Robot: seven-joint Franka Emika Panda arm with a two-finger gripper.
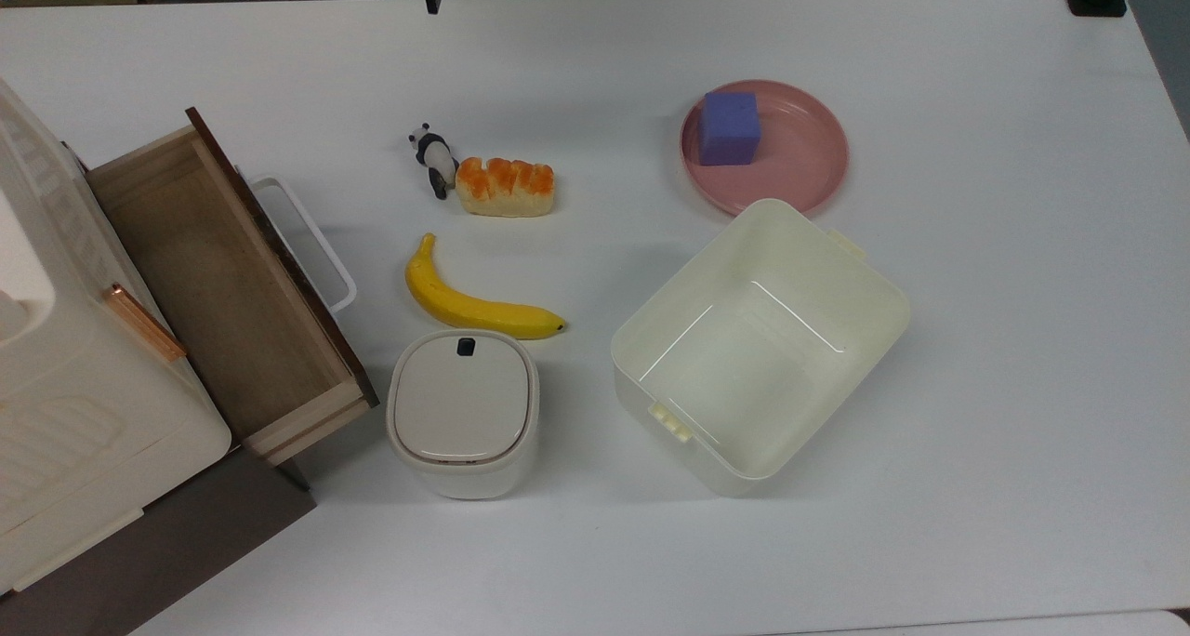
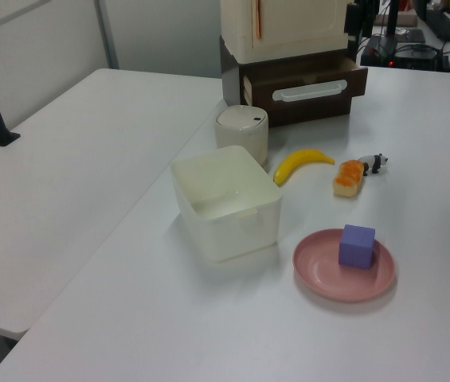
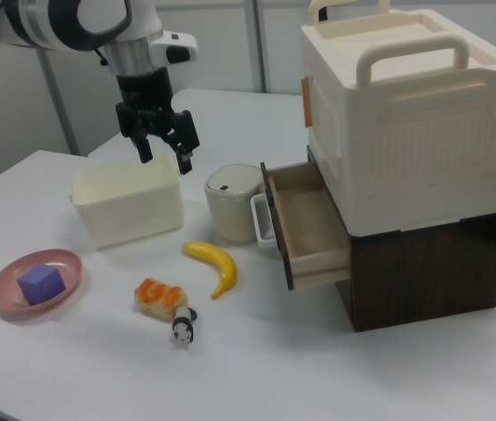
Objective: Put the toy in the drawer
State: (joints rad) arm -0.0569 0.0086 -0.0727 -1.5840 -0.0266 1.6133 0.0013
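One panda toy (image 1: 433,155), one bread loaf (image 1: 505,187), one banana (image 1: 474,299), one open drawer (image 1: 218,278), one plate (image 1: 799,157), one cube (image 1: 730,128)

A: Top view? 
B: Looks straight down on the table (image 1: 976,357), drawer (image 1: 223,283) at the top view's left.
A: Side cams? 
B: Left view looks along the table twd the drawer front; right view faces across it from the panda's side, closer. All share the banana (image 2: 303,163).

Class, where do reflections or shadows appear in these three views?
Top view: bright glints line the floor of the cream tub, and the drawer shades the table beneath it. Right view: soft shadows sit under the banana and toy.
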